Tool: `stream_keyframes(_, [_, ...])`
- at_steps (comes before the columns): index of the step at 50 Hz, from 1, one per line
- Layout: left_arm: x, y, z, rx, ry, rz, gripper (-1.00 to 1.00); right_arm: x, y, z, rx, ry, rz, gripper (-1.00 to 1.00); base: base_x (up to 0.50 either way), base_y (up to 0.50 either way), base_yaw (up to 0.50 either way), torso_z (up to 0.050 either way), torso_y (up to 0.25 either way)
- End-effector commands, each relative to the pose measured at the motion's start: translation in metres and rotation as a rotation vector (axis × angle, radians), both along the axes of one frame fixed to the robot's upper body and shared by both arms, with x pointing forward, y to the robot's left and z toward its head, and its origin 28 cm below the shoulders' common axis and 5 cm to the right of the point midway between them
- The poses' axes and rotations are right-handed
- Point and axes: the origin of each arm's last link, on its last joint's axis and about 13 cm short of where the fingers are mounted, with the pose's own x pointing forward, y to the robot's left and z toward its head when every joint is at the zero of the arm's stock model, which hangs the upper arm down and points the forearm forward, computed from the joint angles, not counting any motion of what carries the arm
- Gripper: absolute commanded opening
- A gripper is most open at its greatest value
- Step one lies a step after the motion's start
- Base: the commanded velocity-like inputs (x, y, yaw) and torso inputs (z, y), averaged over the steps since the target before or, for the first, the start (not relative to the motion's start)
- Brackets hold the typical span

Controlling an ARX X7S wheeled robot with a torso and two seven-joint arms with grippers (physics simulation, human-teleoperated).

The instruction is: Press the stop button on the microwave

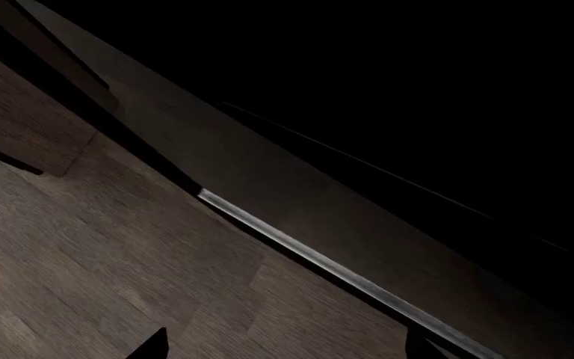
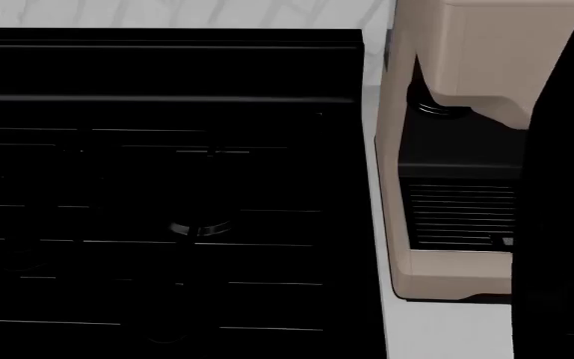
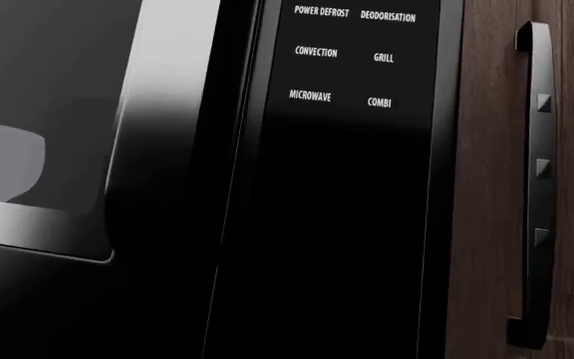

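Close against the right wrist camera stands the glossy black microwave control panel [image 3: 352, 187], filling the middle of that view. White labels sit along its upper edge in two columns: POWER DEFROST, CONVECTION and MICROWAVE on one side, DEODORISATION, GRILL and COMBI on the other. No label reading stop shows on the visible part of the panel, so I cannot tell where that button lies. Beside the panel is the dark glass microwave door [image 3: 78, 149], with a pale grey wine-glass shape [image 3: 8, 162] showing in its window. On the panel's other edge is a brown wood-grain cabinet front [image 3: 492, 187] carrying a long dark metal bar handle [image 3: 537, 187].

From the head view, a wide black stovetop [image 2: 167, 194] with thin grate lines covers the left and centre, reaching a white counter [image 2: 447, 329] at its right edge. On that counter stands a beige and black countertop appliance [image 2: 457, 149] with a slatted black vent, and a black robot part [image 2: 561, 209] crosses the right edge.

The left wrist view shows dim brown wood-grain panels [image 1: 117, 262] and a thin bright metal strip [image 1: 317, 258]. Neither gripper shows clearly, so I cannot tell whether their jaws are apart or together.
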Motion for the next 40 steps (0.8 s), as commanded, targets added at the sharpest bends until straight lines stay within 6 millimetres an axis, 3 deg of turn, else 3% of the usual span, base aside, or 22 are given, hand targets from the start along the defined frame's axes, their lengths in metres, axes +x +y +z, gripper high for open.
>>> stream_keyframes(1, [0.003,-0.001,0.000,0.000,-0.003,-0.015,1.00,0.014,0.000,-0.003,-0.001,0.012,-0.017,-1.00,0.00,0.00,0.00,0.000,0.000])
stream_keyframes(28, [0.003,-0.001,0.000,0.000,-0.003,-0.015,1.00,0.016,-0.001,-0.006,-0.012,0.017,-0.023,-1.00,0.00,0.00,0.00,0.000,0.000])
stream_keyframes(40, [0.003,-0.001,0.000,0.000,-0.003,-0.015,1.00,0.027,0.000,0.005,0.000,0.006,-0.033,-1.00,0.00,0.00,0.00,0.000,0.000])
